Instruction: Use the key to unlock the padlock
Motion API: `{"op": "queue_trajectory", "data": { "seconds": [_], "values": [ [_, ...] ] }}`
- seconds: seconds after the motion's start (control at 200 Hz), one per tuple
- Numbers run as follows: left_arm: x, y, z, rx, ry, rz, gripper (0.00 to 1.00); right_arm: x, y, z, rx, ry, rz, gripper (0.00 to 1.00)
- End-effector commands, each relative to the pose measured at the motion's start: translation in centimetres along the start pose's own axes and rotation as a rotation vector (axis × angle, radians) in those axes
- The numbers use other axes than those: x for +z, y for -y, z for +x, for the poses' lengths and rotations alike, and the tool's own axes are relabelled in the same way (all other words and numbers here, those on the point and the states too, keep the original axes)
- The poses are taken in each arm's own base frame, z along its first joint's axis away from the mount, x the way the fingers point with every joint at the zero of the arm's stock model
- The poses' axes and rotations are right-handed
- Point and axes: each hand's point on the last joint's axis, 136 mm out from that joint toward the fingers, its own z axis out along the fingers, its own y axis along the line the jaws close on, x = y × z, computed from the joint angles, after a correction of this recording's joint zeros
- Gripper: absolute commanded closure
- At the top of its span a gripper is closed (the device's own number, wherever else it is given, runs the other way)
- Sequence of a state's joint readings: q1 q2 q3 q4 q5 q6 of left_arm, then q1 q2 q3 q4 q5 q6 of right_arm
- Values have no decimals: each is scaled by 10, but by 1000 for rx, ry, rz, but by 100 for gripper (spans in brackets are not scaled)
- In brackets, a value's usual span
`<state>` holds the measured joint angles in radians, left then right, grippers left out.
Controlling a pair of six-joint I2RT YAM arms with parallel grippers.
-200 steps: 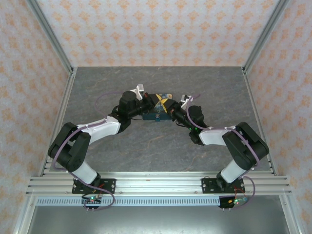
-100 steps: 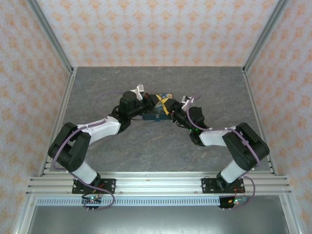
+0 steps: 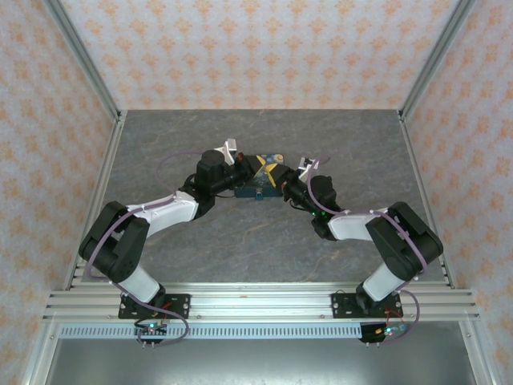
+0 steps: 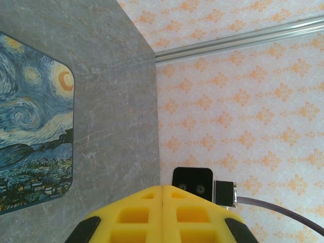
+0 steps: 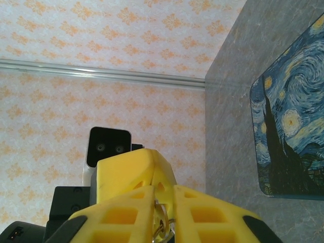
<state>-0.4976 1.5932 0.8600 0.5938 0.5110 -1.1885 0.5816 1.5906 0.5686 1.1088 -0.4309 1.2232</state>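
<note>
— got the key?
— its ring is pinched in my right jaws over the box; left jaws pressed together, padlock hidden. best align gently, then turn.

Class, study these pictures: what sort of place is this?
Probably a robot test booth: two robot arms bolted to a metal rail, a grey table, and wallpapered walls closing it in.

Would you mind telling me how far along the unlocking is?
Done: right end effector and left end effector meet above the painted box. In hand: the right pinches a metal ring; the left is shut. Left: I cannot tell whether the padlock has opened.
</note>
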Motion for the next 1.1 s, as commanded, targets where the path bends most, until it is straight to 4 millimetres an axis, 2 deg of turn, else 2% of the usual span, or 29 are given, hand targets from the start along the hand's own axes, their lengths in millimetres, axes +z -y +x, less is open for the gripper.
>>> {"op": "queue_trajectory", "data": {
  "seconds": [0.0, 0.18, 0.545, 0.601, 0.636, 0.876, 1.001, 1.096],
  "values": [
    [-2, 6, -1, 7, 20, 13, 100, 1, -20, -2, -24, -1, -70, 89],
    [-3, 5, -1, 6, 20, 9, 100, 1, -20, -3, -22, 1, -69, 100],
    [-7, 3, -4, -7, 53, 10, 100, 4, -23, -3, -20, -4, -80, 100],
    [-6, 4, -4, -11, 54, 13, 100, 5, -24, -1, -17, -14, -86, 84],
    [-5, 5, -5, -12, 54, 14, 100, 5, -25, -1, -15, -19, -91, 80],
    [-4, 2, -6, -19, 70, 5, 100, 6, -24, 7, -17, -34, -91, 79],
    [-4, 3, -7, -20, 72, 5, 100, 8, -21, 11, -12, -42, -87, 73],
    [-4, 3, -7, -20, 73, 6, 100, 9, -19, 12, -8, -43, -86, 73]
  ]
}}
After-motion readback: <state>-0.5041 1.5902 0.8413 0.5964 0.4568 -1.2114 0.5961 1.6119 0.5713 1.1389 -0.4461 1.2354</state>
